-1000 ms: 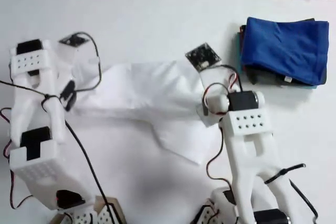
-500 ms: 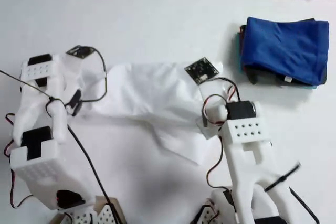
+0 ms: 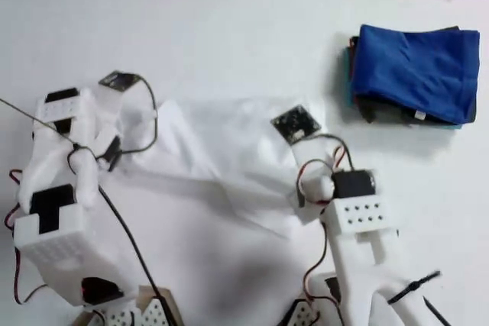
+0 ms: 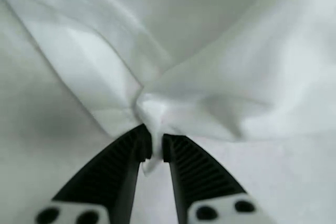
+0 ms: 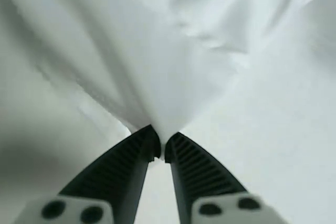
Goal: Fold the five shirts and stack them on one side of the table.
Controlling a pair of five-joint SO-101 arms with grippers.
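Reference is the folded stack (image 3: 412, 74) on the table (image 3: 229, 28): blue shirt (image 3: 416, 62) on top, with dark layers and a teal edge showing underneath.

We see the white shirt (image 3: 221, 150) spread out and rumpled, left of the stack and nearer the arm bases than it, with bare tabletop between them. One end is fairly near the stack's near-left corner. The other end is well apart from the stack.

The left gripper (image 4: 152, 148) is clamped on a bunched fold of the white shirt. The cloth is pinched between the black ribbed fingers (image 4: 123, 166), and a small tuft pokes out at the tips. This is the shirt end farthest from the stack.

The right gripper (image 5: 160, 150) is also clamped on the white shirt. The fabric is drawn to a peak at the tips and fans out away from them. This is the shirt end closer to the stack.

Between the two pinch points the cloth has diagonal creases, and one flap points toward the arm bases, away from the stack.

A small dark board (image 3: 296, 124) on the right arm sits over the shirt edge on the stack side, with red and black wires (image 3: 317, 181) looping off it. We can't tell whether the held cloth is off the table.
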